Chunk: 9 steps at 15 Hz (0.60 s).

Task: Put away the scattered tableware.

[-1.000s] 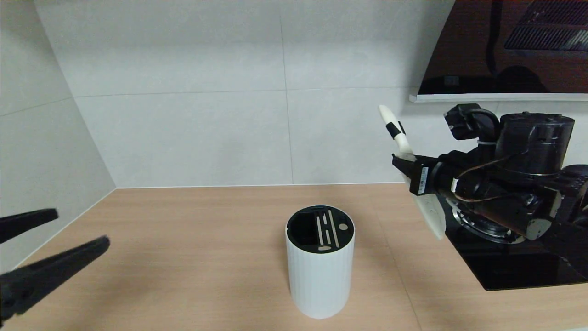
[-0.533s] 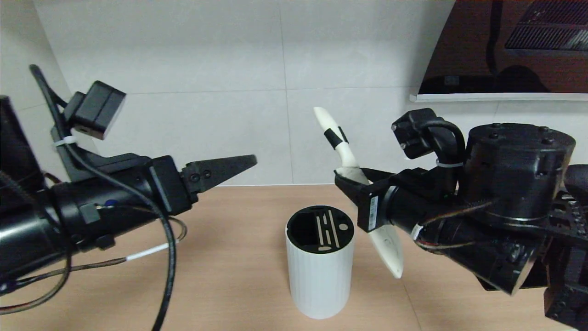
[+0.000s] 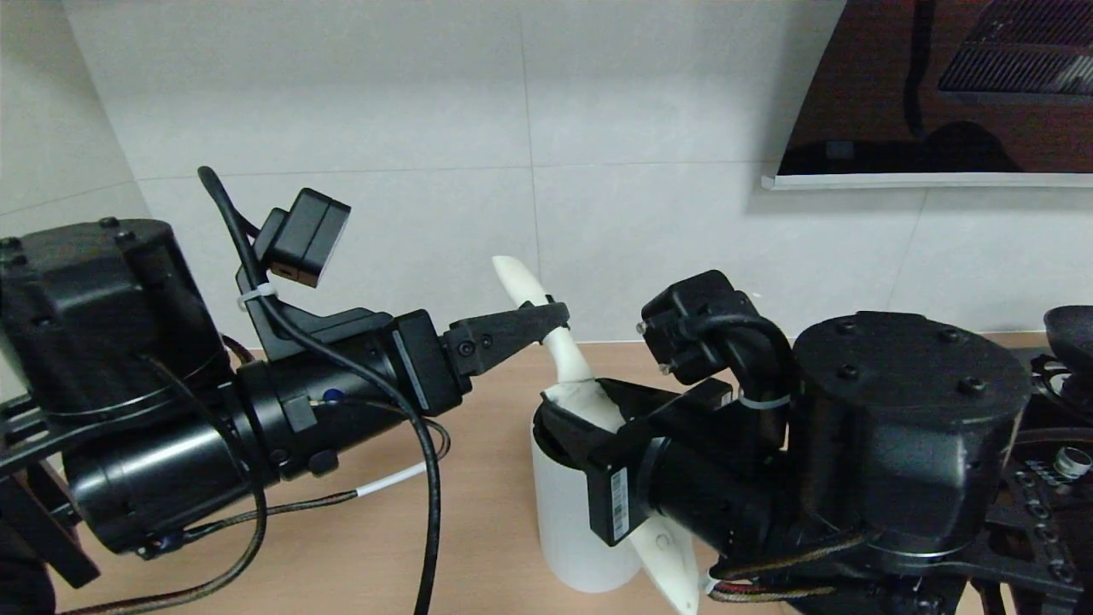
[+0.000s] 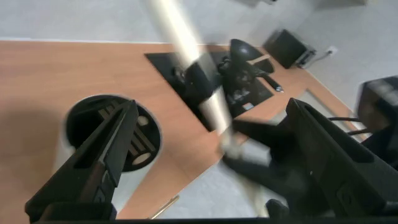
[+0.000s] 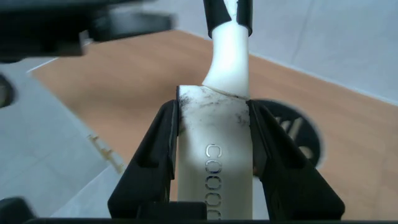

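The right gripper (image 3: 581, 414) has carried the white sheathed knife in from the far right. It now hangs tilted in the air, right by the top of the white holder (image 3: 572, 530) on the counter (image 3: 495, 512), so it looks almost ready to go in. The left gripper (image 4: 211, 112) has come in too, with its fingers wide open on both sides of the handle, while the right fingers squeeze the knife's white sheath.

Left gripper (image 4: 211, 104) with black jaws spread wide, blurred white utensil (image 4: 177, 34) with a black band slanting between them, white holder (image 4: 87, 118) with slotted black top beneath, wooden bench (image 4: 37, 68), black cooktop (image 4: 163, 61) beyond
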{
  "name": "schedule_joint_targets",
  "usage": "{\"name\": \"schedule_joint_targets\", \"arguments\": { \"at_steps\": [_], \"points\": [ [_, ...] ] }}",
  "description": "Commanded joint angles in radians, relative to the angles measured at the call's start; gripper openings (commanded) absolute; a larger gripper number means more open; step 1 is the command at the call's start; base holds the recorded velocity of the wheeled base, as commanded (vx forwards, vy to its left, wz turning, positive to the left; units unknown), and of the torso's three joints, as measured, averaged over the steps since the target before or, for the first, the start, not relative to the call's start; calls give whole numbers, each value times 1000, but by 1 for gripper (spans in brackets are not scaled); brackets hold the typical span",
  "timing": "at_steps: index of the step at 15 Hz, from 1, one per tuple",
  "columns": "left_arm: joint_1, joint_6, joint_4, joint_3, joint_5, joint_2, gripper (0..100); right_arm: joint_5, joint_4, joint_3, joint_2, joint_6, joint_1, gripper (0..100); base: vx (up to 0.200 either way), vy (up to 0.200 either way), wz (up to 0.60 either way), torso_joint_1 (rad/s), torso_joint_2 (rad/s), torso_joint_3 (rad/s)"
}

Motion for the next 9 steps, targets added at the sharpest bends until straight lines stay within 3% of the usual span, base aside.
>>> {"name": "schedule_joint_targets", "arguments": {
  "at_steps": [1,9],
  "points": [
    [-4,0,-28,14,4,32,100,0,-2,2,13,5,28,0,0,0,0,0,0,0],
    [-17,0,-31,14,4,33,100,0,-35,12,12,22,57,0,0,0,0,0,0,0]
  ]
}}
